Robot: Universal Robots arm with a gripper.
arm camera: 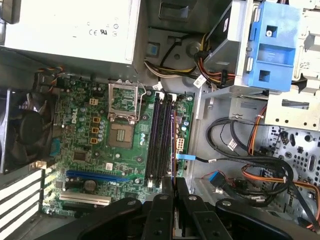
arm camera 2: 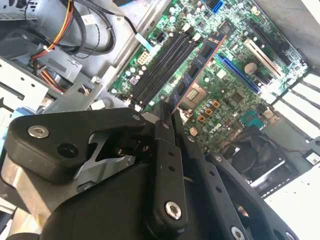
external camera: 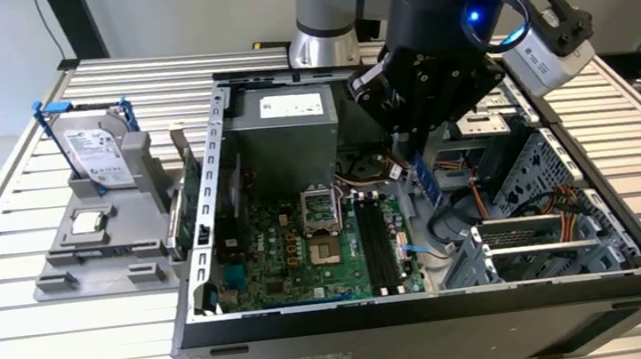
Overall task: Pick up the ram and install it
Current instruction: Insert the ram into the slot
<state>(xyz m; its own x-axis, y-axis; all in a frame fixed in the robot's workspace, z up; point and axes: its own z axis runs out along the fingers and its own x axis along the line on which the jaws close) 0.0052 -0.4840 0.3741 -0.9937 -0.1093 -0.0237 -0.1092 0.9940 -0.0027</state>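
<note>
slatted metal table (external camera: 19, 265), open computer case (external camera: 430, 315) on it. my pincer (external camera: 410, 148) hangs inside, pinched narrow on the ram (external camera: 424, 182), held on edge over the black memory slots (external camera: 377, 240) and not yet seated. i judge this the carrying step. seating calls for its lower edge squared to one slot.

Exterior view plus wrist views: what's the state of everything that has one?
gripper: shut on the ram.
ram: held on edge above the memory slots, not seated.
memory slots: all empty.
CPU socket: open, load plate raised.
computer case: lying on its side, side panel off.
hard drive: standing upright in the gray holder outside the case.
</note>
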